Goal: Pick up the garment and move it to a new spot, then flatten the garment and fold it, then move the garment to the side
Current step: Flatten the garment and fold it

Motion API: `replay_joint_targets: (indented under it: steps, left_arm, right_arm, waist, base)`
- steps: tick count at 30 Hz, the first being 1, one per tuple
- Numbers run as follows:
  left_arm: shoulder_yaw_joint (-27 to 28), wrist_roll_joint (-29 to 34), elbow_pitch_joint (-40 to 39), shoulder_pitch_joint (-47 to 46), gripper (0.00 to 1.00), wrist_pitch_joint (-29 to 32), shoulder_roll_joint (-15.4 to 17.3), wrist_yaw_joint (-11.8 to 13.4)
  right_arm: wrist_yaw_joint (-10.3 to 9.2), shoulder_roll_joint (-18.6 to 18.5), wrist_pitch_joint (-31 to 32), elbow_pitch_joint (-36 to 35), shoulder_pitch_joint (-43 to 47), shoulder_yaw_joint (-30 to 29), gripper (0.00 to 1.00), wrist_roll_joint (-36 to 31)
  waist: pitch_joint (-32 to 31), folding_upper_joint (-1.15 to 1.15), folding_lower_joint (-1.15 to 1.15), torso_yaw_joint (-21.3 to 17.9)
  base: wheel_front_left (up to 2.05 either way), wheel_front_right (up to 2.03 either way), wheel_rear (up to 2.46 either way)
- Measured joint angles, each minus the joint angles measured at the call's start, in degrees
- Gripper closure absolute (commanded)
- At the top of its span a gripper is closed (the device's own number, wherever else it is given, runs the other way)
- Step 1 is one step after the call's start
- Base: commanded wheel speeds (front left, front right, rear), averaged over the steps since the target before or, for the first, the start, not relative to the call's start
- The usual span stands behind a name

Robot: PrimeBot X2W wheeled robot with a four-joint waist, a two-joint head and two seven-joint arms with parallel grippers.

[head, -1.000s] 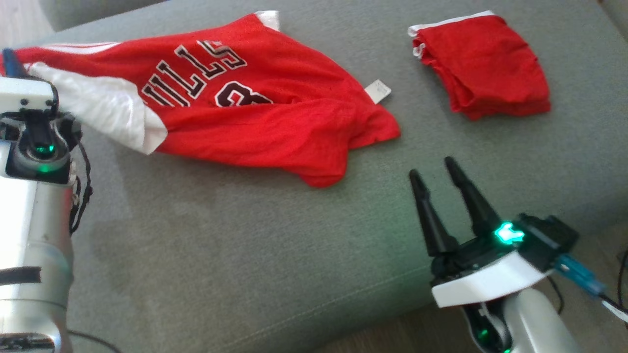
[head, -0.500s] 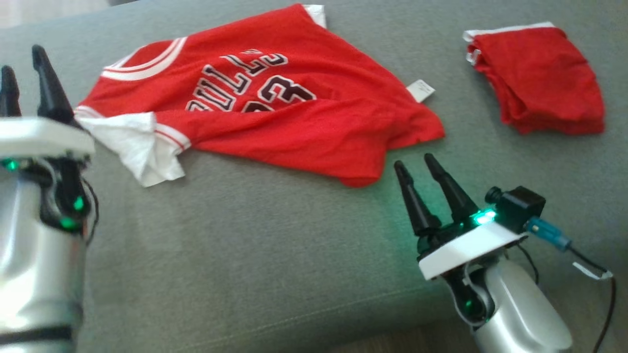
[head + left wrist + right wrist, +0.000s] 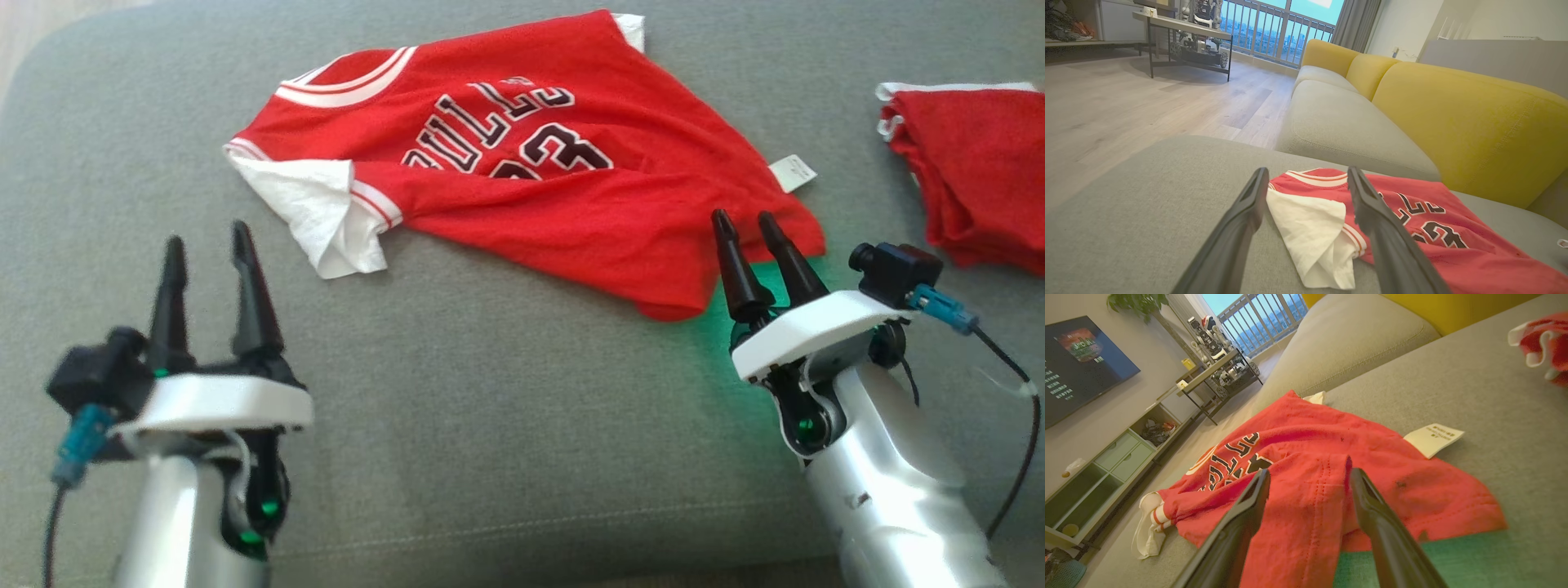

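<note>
Crumpled red mesh jersey (image 3: 531,188) lies free on grey fabric cushion (image 3: 490,408). Left gripper (image 3: 206,234) fingers spread, empty; right gripper (image 3: 743,216) spread near hem. Risk: pinch grabs doubled layers, flattening bunches.

Folded red garment (image 3: 967,175) right of the right gripper (image 3: 743,216) on grey sofa cushion (image 3: 490,425); yellow backrest (image 3: 1474,122) beyond.

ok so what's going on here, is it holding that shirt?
No. A red jersey lies rumpled on the grey sofa seat, not yet flattened or folded. Both of the robot's grippers are open and hold nothing. The left gripper sits just short of the white sleeve, and the right gripper is at the jersey's near hem. A second red garment lies folded off to the right.
</note>
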Motion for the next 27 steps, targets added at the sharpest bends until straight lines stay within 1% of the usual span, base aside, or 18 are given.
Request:
replay_joint_targets:
  steps: [4,5,7,9,11,12,13,14,15,16,17,18,23,25,27]
  left_arm:
    - [-0.8,1.3,-1.1,2.2,0.00,0.0,-1.2,-0.5]
    - [-1.0,1.5,-1.2,2.7,0.00,0.0,-1.2,-0.5]
    - [-1.6,1.5,-1.3,3.3,0.00,0.0,-1.3,-0.5]
    - [-2.5,2.0,-1.3,3.7,0.00,0.0,-1.4,-0.5]
    - [-3.0,2.4,-1.6,4.0,0.00,0.0,-1.5,-0.5]
    - [-3.2,2.6,-1.5,4.0,0.00,0.0,-1.5,-0.5]
    - [-3.3,2.7,-1.5,4.0,0.00,0.0,-1.5,-0.5]
    - [-3.4,2.8,-1.5,4.0,0.00,0.0,-1.5,-0.5]
    - [-3.4,3.0,-1.5,4.0,0.00,0.0,-1.5,-0.5]
    - [-3.4,3.0,-1.5,4.0,0.00,0.0,-1.5,-0.5]
    - [-3.4,3.0,-1.5,4.0,0.00,0.0,-1.5,-0.5]
    - [-3.5,3.0,-1.5,4.0,0.00,0.0,-1.5,-0.4]
    - [-3.4,3.0,-1.5,4.0,0.00,0.0,-1.5,-0.1]
    - [-3.4,3.1,-1.5,4.0,0.00,0.0,-1.5,-0.1]
    - [-3.4,3.7,-1.2,4.0,0.00,0.0,-1.5,-0.1]
  right_arm:
    - [0.00,0.0,0.0,4.0,-1.6,0.0,0.00,1.0]
    - [0.00,0.0,0.0,4.8,-1.9,0.0,0.03,1.6]
    - [0.01,0.0,0.0,6.0,-2.2,-0.1,0.02,1.6]
    - [0.00,0.0,0.0,6.6,-2.3,-0.3,0.05,1.6]
    - [0.01,0.0,0.0,6.6,-2.5,-0.8,0.22,1.6]
    - [0.00,0.0,0.0,6.6,-2.7,-1.1,0.33,1.6]
    - [0.00,0.0,0.0,6.6,-3.1,-1.4,0.41,1.6]
    - [0.01,0.0,0.0,6.5,-3.3,-1.4,0.54,1.6]
    - [0.01,0.0,0.0,6.4,-3.5,-1.4,0.61,1.6]
    - [0.01,0.0,0.0,6.3,-3.5,-1.4,0.73,1.6]
    - [0.00,0.0,0.0,6.4,-3.5,-1.4,0.91,1.6]
    - [0.00,0.0,0.0,6.4,-3.5,-1.3,1.00,1.6]
    - [0.01,0.0,0.0,6.4,-3.5,-0.9,1.00,2.1]
    - [0.00,0.0,0.0,5.5,-3.4,-2.5,1.00,1.2]
    - [0.01,0.0,0.0,3.2,-3.0,-4.5,1.00,-0.1]
  waist:
    - [0.3,0.00,0.00,1.3]
    - [0.4,0.00,0.00,1.5]
    - [0.5,0.00,0.00,1.8]
    - [0.6,0.00,0.00,2.1]
    - [0.6,0.00,0.00,2.3]
    - [0.6,0.00,0.00,2.4]
    - [0.6,0.00,0.00,2.4]
    - [0.6,0.00,0.00,2.4]
    - [0.6,0.00,0.00,2.5]
    - [0.6,0.00,0.00,2.4]
    - [0.6,0.00,0.00,2.4]
    - [0.5,0.00,0.00,2.4]
    - [0.4,0.00,0.00,2.0]
    - [0.6,0.00,0.00,1.8]
    - [0.9,0.00,0.00,1.4]
  base:
    - [0.00,0.00,0.00]
    - [0.00,0.00,0.00]
    - [0.00,0.00,0.00]
    - [0.00,0.00,0.00]
    - [0.00,0.00,0.00]
    - [0.00,0.00,0.00]
    - [0.00,0.00,0.00]
    - [0.00,0.00,0.00]
    - [0.00,0.00,0.00]
    - [0.00,0.00,0.00]
    - [0.00,0.00,0.00]
    - [0.00,0.00,0.00]
    - [0.00,0.00,0.00]
    - [0.00,0.00,0.00]
    - [0.00,0.00,0.00]
